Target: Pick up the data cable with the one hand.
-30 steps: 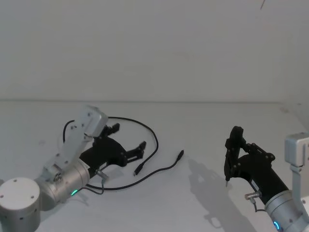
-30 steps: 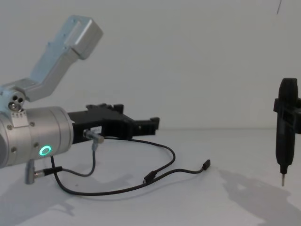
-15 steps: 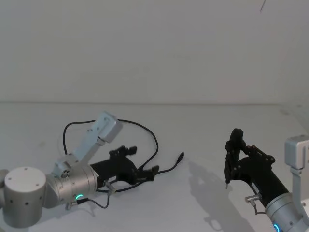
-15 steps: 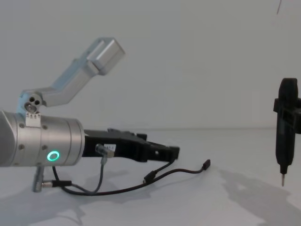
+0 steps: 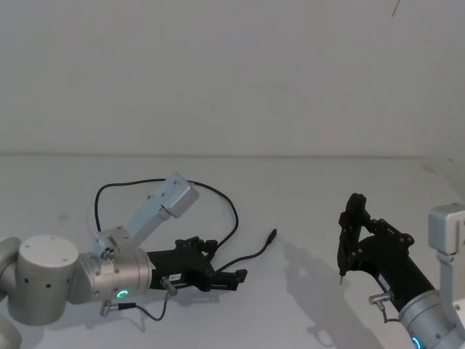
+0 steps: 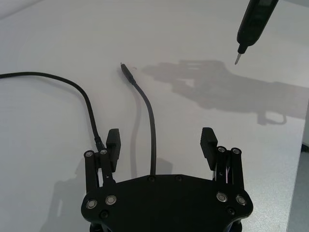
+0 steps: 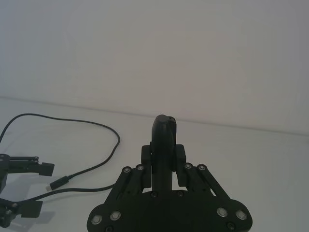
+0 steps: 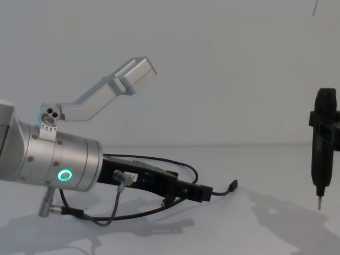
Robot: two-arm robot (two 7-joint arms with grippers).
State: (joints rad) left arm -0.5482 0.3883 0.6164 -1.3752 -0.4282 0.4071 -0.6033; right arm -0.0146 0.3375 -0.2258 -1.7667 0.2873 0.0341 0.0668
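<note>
On the white table (image 5: 312, 182) the largest thing is the left arm, a thick silver cylinder with a green ring (image 8: 65, 175), lying low and reaching forward. Its end, the one hand (image 5: 224, 263), is a black blocky gripper spread wide and holding nothing. In the left wrist view its two fingers (image 6: 113, 139) stand well apart just above the surface.

At the right, the right gripper (image 5: 352, 233) hangs parked above the table. The right wrist view shows its fingers clamped on a slim pin-tipped tool (image 7: 163, 140), tip down and well apart from the work.

The data cable (image 5: 234, 211) lies loose on the table in a wide loop behind the left arm. One stretch runs straight through the gap between the open fingers (image 6: 152, 125), with its small plug out ahead of them. The other end's plug lies just beside one finger, outside the gap.

I judge the step in hand to be the end of the approach: the jaws straddle the cord but have not gripped it. The next move calls for closing squarely on the thin strand, low enough that it does not slip under the pads, then lifting.

A small white label (image 8: 130, 175) sits on the gripper body; no writing on it can be read.
</note>
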